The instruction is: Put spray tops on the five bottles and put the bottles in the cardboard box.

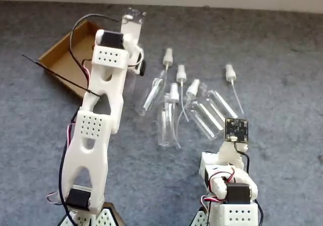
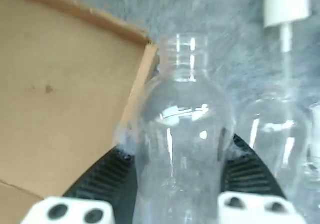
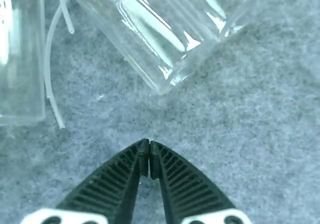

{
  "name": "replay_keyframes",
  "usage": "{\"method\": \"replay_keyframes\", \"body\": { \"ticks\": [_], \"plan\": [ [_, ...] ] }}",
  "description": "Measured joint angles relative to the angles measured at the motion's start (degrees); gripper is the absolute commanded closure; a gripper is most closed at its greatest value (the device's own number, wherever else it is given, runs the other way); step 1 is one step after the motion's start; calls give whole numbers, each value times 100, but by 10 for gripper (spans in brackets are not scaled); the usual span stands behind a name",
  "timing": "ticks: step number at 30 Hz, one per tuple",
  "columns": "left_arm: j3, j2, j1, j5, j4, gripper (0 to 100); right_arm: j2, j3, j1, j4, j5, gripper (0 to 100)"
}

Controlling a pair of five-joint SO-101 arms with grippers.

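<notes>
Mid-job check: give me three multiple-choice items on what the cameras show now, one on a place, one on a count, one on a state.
1. Where is the clear bottle in the left gripper relative to the cardboard box?
A. lying inside it
B. held just beside its edge
C. underneath it

2. How many white spray tops are there in the high view?
A. three
B. five
C. seven

3. What state is the right gripper in?
A. wide open
B. shut on a bottle
C. shut, empty

Answers:
1 B: the left wrist view shows the bottle between the fingers, next to the box's corner.
2 B: five white heads lie on the carpet.
3 C: its fingers meet over bare carpet.
</notes>
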Motion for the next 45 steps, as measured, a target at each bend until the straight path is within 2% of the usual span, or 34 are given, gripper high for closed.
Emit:
{"method": "replay_keyframes", "body": {
  "ticks": [6, 16, 24, 42, 45],
  "plan": [
    [651, -1055, -35, -9, 0, 927, 0, 0, 0, 0, 0, 990],
    [4211, -4062, 492, -18, 9, 926, 0, 0, 0, 0, 0, 990],
    [5916, -6611, 914, -18, 18, 926, 0, 0, 0, 0, 0, 990],
    [9776, -11051, 897, -18, 18, 926, 0, 0, 0, 0, 0, 990],
    [10426, -11657, 905, -18, -193, 926, 0, 0, 0, 0, 0, 990]
  ]
}}
